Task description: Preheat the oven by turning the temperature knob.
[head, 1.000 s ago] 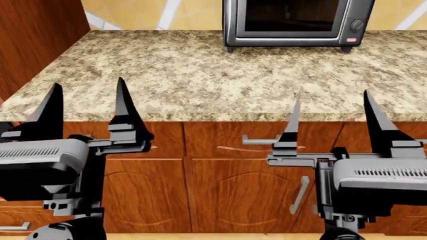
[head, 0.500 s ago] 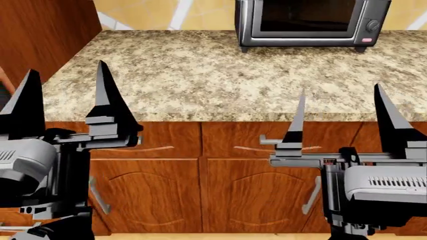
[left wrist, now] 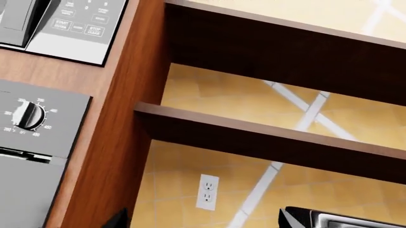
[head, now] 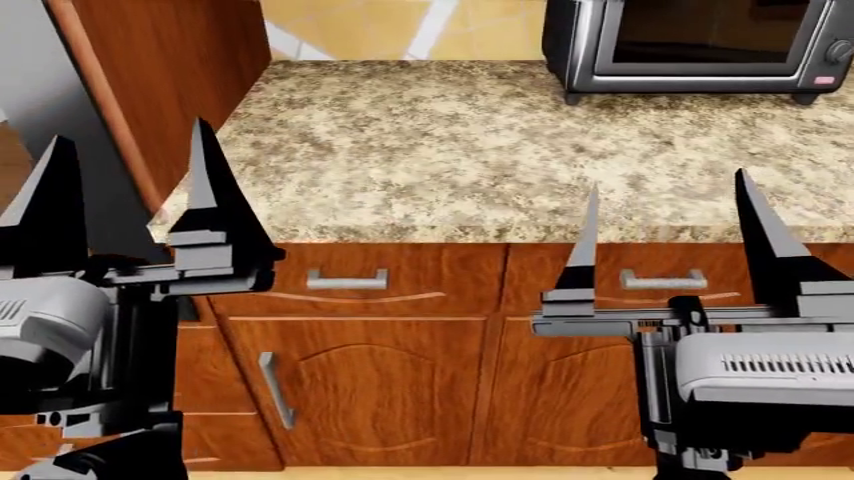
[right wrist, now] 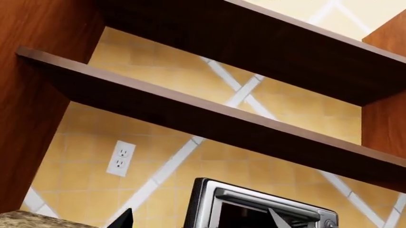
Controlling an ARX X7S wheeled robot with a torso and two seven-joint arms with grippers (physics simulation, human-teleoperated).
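Note:
The temperature knob [left wrist: 28, 116], black with a white stripe and ringed by numbers, sits on the oven's silver control panel [left wrist: 60, 128] in the left wrist view, set in a tall wooden cabinet [left wrist: 120, 118]. The oven's dark door window and bar handle are out of view. A grey strip [head: 34, 90] at the head view's far left may be the oven's front. My left gripper [head: 130, 195] is open and empty, well short of the knob; its tips show in the left wrist view [left wrist: 203, 223]. My right gripper [head: 667, 235] is open and empty before the counter; it also shows in the right wrist view [right wrist: 199, 222].
A granite countertop [head: 441, 140] runs over wooden drawers and doors [head: 374, 380]. A small silver countertop oven [head: 694, 45] stands at the back right, also in the right wrist view [right wrist: 254, 209]. A microwave keypad [left wrist: 79, 28] is above the knob. Two wall shelves [left wrist: 266, 137] and an outlet [left wrist: 207, 191] are behind.
The head view has swung left: the countertop oven and cabinet doors slid right, and the tall cabinet with the grey strip came in at left. The left gripper rose slightly.

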